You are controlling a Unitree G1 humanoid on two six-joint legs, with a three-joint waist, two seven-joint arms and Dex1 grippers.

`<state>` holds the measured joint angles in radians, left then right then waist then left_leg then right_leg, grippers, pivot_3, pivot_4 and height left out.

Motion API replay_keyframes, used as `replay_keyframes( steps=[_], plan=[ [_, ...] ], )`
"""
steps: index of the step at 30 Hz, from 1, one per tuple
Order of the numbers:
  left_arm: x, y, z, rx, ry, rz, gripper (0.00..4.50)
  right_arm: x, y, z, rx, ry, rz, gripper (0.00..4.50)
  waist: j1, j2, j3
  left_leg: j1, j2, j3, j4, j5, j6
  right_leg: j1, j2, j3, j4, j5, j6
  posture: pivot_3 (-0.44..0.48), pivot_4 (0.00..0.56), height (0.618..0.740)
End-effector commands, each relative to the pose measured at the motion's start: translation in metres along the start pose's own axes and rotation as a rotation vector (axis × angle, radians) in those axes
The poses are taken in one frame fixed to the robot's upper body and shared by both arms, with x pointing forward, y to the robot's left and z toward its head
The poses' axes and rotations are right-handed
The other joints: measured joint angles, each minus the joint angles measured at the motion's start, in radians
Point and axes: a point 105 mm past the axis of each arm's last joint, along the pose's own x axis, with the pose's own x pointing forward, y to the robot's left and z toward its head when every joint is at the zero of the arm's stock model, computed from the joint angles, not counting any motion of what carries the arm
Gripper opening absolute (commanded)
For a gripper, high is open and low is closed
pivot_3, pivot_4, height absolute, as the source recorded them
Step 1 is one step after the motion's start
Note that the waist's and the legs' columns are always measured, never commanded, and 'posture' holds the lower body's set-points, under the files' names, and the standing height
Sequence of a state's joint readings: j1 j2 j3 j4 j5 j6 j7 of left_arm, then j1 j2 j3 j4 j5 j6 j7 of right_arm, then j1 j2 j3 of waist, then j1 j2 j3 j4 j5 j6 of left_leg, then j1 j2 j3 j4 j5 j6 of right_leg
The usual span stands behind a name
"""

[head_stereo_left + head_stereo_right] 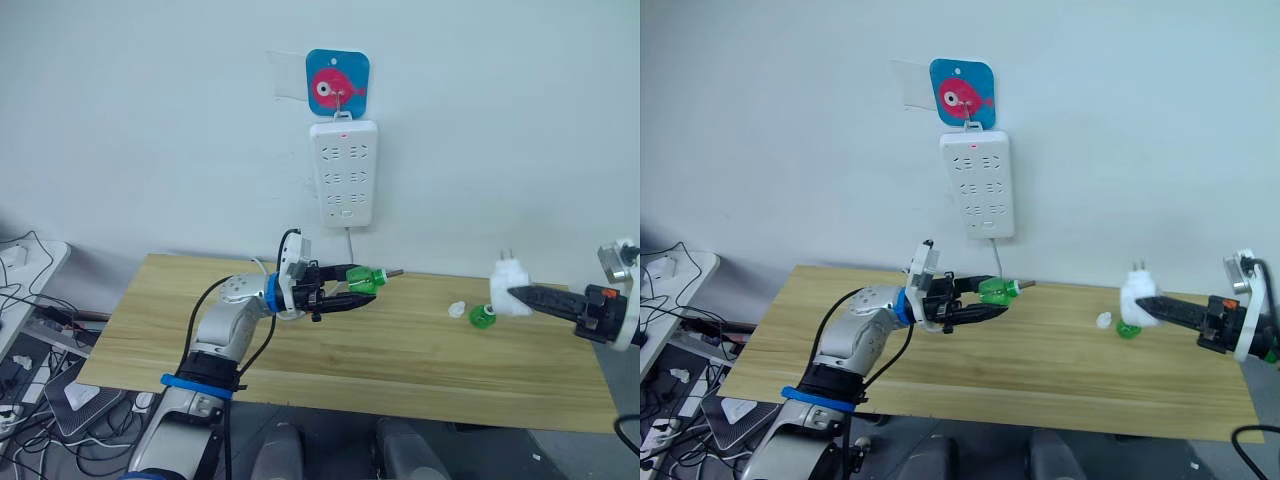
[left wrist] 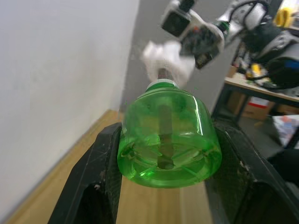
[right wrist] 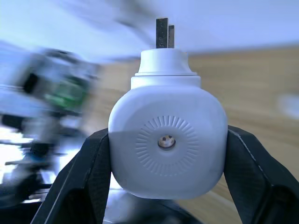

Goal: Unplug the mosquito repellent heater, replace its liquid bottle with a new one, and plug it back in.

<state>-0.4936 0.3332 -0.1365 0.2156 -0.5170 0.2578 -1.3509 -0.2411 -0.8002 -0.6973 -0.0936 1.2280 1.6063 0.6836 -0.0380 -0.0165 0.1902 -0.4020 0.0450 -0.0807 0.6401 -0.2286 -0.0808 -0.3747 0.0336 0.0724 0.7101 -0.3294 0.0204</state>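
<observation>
Heater (image 1: 511, 275) pinched by right gripper (image 1: 515, 293) above table (image 1: 400, 345); green bottle (image 1: 368, 280) clamped in left gripper (image 1: 352, 285). Second bottle (image 1: 483, 317) and cap (image 1: 457, 310) lie below; strip (image 1: 343, 172) on wall.

The heater (image 3: 168, 140) is white, the bottle (image 2: 169, 135) clear green, the table (image 1: 300, 360) pale wood-grained, the wall hook (image 1: 337, 83) blue with a pink fish.
</observation>
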Motion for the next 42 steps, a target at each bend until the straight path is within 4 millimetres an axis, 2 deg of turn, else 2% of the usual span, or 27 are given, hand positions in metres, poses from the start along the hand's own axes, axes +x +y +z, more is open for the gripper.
replay_keyframes(
  steps=[1, 6, 15, 21, 30, 36, 42],
  plan=[
    [0.007, -0.006, 0.02, 0.02, -0.034, -0.071, 2.26, 0.017, 0.025, 0.004, -0.025, -0.042, 0.153, 2.93, 0.004, 0.0, 0.0, -0.001, 0.0, 0.0, 0.0, 0.0, 0.0, 0.0, 0.0, 0.0, -0.001, 0.0, 0.0, 0.04, 0.16, 0.74],
    [0.013, -0.006, 0.023, 0.027, -0.028, -0.1, 2.26, 0.052, 0.042, -0.005, 0.017, -0.06, 0.219, 2.93, 0.007, 0.0, 0.0, -0.002, 0.0, 0.0, -0.001, -0.001, 0.001, -0.001, 0.0, -0.001, -0.003, 0.0, 0.0, 0.047, 0.156, 0.74],
    [0.016, -0.007, 0.02, 0.035, -0.012, -0.112, 2.26, 0.072, 0.053, -0.006, 0.058, -0.084, 0.233, 2.93, 0.009, 0.0, 0.0, -0.003, 0.0, -0.001, -0.001, -0.001, 0.001, -0.002, -0.001, -0.001, -0.003, 0.0, 0.0, 0.052, 0.152, 0.74],
    [0.016, -0.008, 0.02, 0.034, -0.015, -0.118, 2.26, 0.072, 0.058, -0.013, 0.045, -0.062, 0.255, 2.93, 0.009, 0.0, 0.0, -0.004, 0.0, -0.001, -0.001, -0.001, 0.001, -0.003, 0.0, -0.001, -0.003, 0.0, 0.0, 0.057, 0.144, 0.74],
    [0.011, -0.005, 0.024, 0.046, -0.006, -0.117, 2.26, 0.065, 0.056, -0.011, 0.032, -0.055, 0.237, 2.93, 0.009, 0.0, 0.0, -0.005, 0.0, -0.001, -0.001, -0.001, 0.001, -0.004, 0.0, -0.001, -0.003, 0.0, 0.0, 0.057, 0.14, 0.74],
    [0.016, -0.007, 0.022, 0.043, -0.009, -0.129, 2.26, 0.072, 0.066, -0.017, 0.018, -0.028, 0.282, 2.93, 0.01, 0.0, 0.0, -0.006, 0.0, -0.001, -0.001, -0.001, 0.001, -0.004, 0.0, -0.001, -0.003, 0.0, 0.0, 0.054, 0.139, 0.74],
    [0.018, -0.007, 0.023, 0.046, -0.014, -0.13, 2.26, 0.071, 0.065, -0.023, 0.022, 0.002, 0.278, 2.93, 0.01, 0.0, 0.0, -0.007, 0.0, -0.001, -0.001, -0.001, 0.001, -0.005, -0.001, -0.001, -0.003, 0.0, 0.0, 0.054, 0.145, 0.74]
  ],
)
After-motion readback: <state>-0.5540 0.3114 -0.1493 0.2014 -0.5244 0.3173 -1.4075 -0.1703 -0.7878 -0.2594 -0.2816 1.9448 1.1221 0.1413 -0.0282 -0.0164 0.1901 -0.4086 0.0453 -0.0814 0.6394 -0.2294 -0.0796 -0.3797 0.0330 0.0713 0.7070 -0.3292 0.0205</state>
